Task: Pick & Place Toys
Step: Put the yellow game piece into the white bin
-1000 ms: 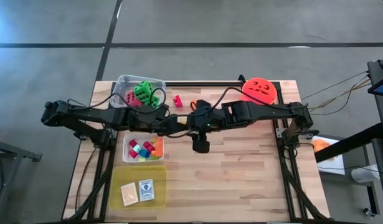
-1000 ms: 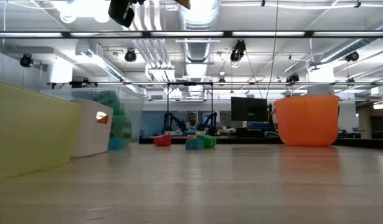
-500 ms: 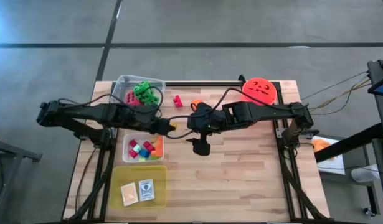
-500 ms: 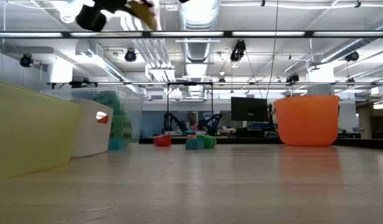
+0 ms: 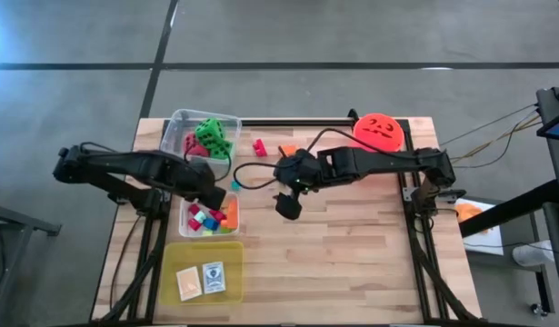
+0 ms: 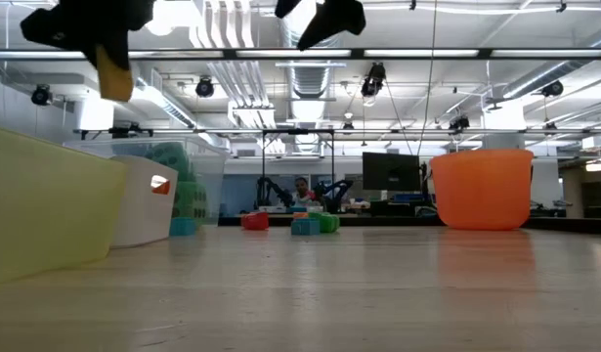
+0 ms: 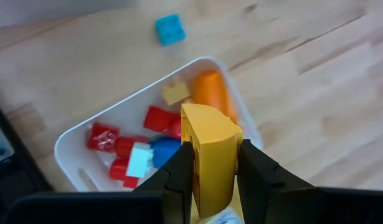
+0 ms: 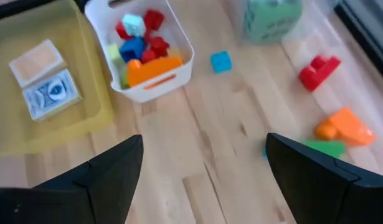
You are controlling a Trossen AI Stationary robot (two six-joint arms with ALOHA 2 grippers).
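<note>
My left gripper (image 5: 217, 198) is shut on a yellow block (image 7: 211, 140) above the white tub (image 5: 184, 218), which holds red, blue, orange and yellow blocks. In the low view the yellow block (image 6: 114, 73) hangs below that gripper, high over the table. My right gripper (image 5: 284, 207) hovers open over the table's middle, with nothing between its fingers. A blue block (image 8: 221, 61), a red block (image 8: 319, 68), an orange block (image 8: 344, 127) and a green block (image 8: 322, 148) lie loose on the wood. Green and pink dice (image 5: 211, 136) sit in a clear tub. My left gripper pinches the yellow block by two opposite side faces (image 7: 200, 165) between its two fingers (image 7: 177, 171). The fingers come from above, pointing steeply down. The block sticks out past the fingertips and hangs clear, over the white tub's rim (image 7: 225, 71).
A yellow tray (image 5: 226, 272) with two cards stands at the near left. The red-orange bucket (image 5: 379, 132) stands at the far right. Bare wood stretches across the table's near right part (image 5: 352, 263).
My left gripper has carried the yellow block toward the table's left edge, from the middle to above the white tub, and has tipped from nearly level to pointing down. My right gripper has sunk a little over the table's middle.
</note>
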